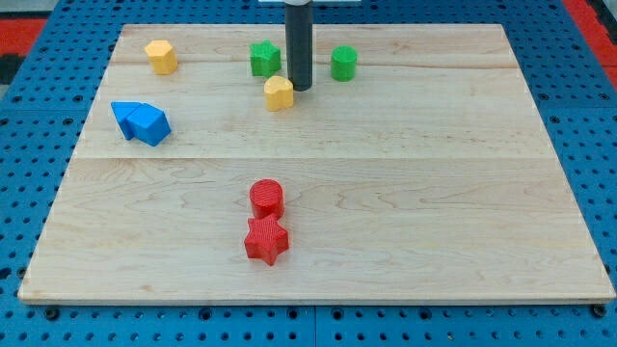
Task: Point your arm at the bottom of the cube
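My tip (300, 88) rests on the wooden board (434, 193) near the view's top, just right of a yellow heart-shaped block (279, 93) and nearly touching it. A green star-like block (265, 59) sits up-left of the tip. A green cylinder (344, 63) sits up-right of it. A blue cube (150, 124) lies at the view's left, touching a second blue block (122, 114) on its left side. The tip is far to the right of the blue cube.
A yellow hexagonal block (161, 57) stands at the top left. A red cylinder (267, 198) and a red star (266, 240) sit together low in the middle. A blue pegboard (29, 193) surrounds the board.
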Robot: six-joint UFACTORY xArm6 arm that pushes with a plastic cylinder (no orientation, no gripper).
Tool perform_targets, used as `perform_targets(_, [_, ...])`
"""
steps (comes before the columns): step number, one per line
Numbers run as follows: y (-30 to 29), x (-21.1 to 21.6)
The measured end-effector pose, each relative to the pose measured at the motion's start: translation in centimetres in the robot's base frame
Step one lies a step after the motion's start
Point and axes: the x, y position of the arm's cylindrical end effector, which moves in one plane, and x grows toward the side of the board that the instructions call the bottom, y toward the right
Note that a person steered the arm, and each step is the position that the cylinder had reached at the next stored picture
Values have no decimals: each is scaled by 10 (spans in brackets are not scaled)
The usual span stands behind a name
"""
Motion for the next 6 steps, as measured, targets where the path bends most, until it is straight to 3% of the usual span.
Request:
perform_targets(2, [19, 17])
perform_targets(3, [5, 63])
perform_targets(4, [-78, 66])
perform_targets(5, [-99, 133])
perform_targets(6, [-142, 166])
